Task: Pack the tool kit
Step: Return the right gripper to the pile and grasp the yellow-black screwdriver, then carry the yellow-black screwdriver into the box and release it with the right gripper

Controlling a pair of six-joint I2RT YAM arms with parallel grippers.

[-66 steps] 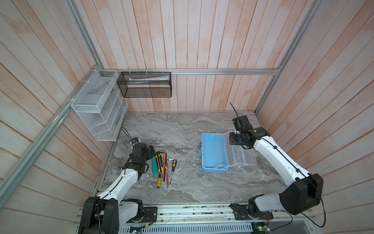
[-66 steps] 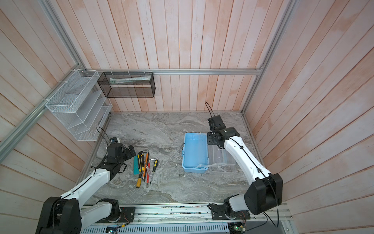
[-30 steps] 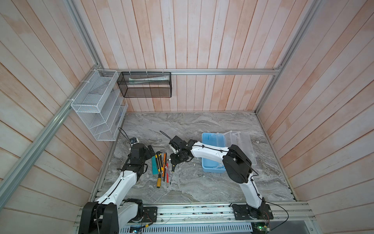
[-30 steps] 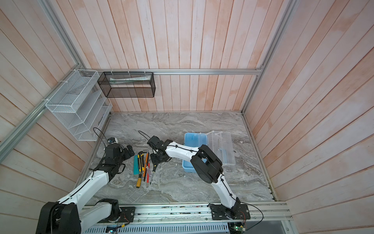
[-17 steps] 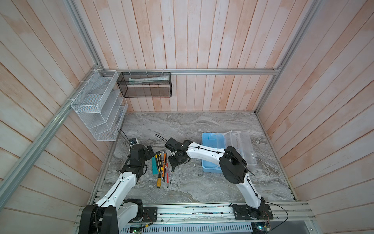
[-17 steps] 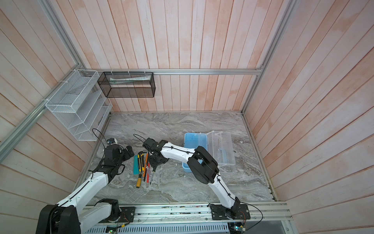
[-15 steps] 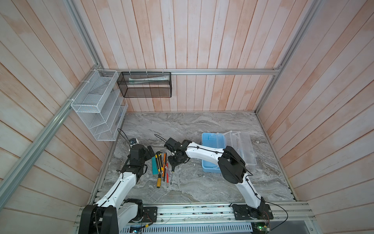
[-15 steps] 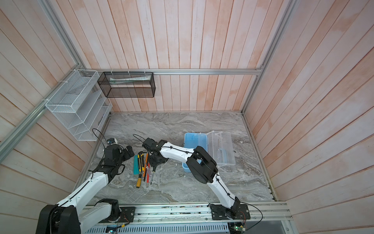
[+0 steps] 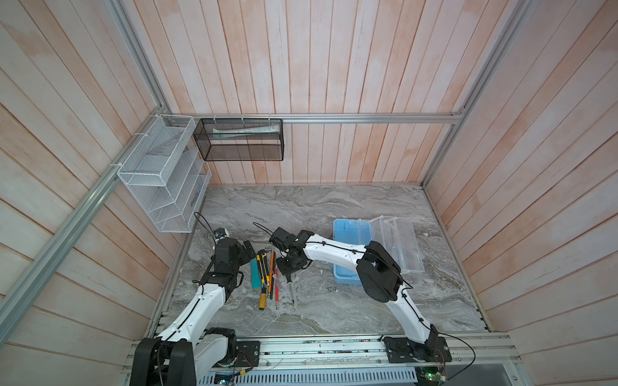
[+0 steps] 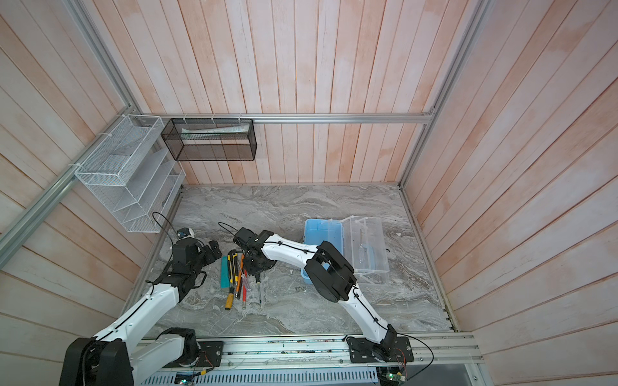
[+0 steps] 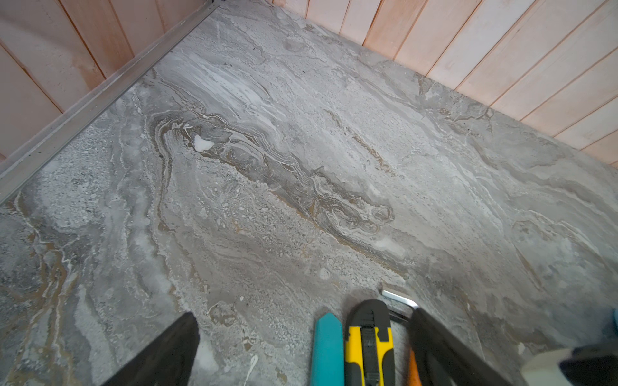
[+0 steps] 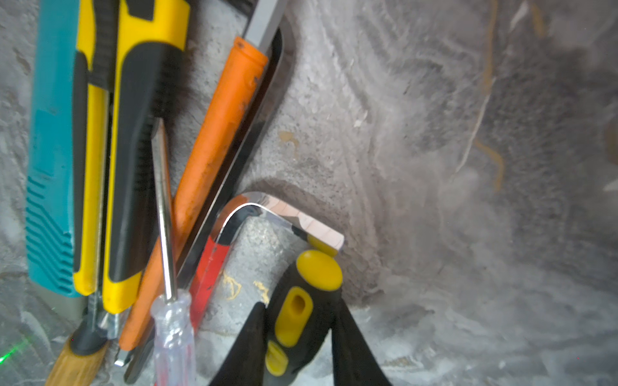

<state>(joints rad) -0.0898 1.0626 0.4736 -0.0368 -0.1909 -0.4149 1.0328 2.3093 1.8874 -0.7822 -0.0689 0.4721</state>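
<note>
The tool kit (image 9: 351, 234) is lying open at the right of the marble tabletop (image 9: 311, 207). Its clear lid (image 9: 398, 247) is folded back flat beside the pale-blue base, most likely so that tools can go straight in from above. The right arm is crossing over the near end of the kit and hiding part of it. It is stretching past the middle because the tools are lying well apart from the kit, in a tight row on the left.

There the right claw (image 12: 297, 307) is grasping the black-and-yellow screwdriver (image 12: 302, 290) by its handle, with one finger pressing each side. It is taking the handle near the butt end, where no neighbour is crowding it, and the screwdriver seems to be resting on the marble.

The left claw (image 11: 297, 337) is hovering released and spread wide, just beside the teal cutter (image 11: 327, 351) and the yellow utility knife (image 11: 368, 347), probably waiting its turn. An orange-handled tool (image 12: 217, 140), a bent hex key (image 12: 267, 209) and a clear-handled screwdriver (image 12: 172, 320) are lying packed against one another.

Pale wooden planks (image 9: 301, 67) are walling in the cell on three sides, with aluminium rails running along them. The grey veined tabletop is looking hard and slick, so a nudged tool could skid. A white wire rack (image 9: 160, 173) and a black mesh basket (image 9: 240, 140) are hanging on the walls, away from the work.
</note>
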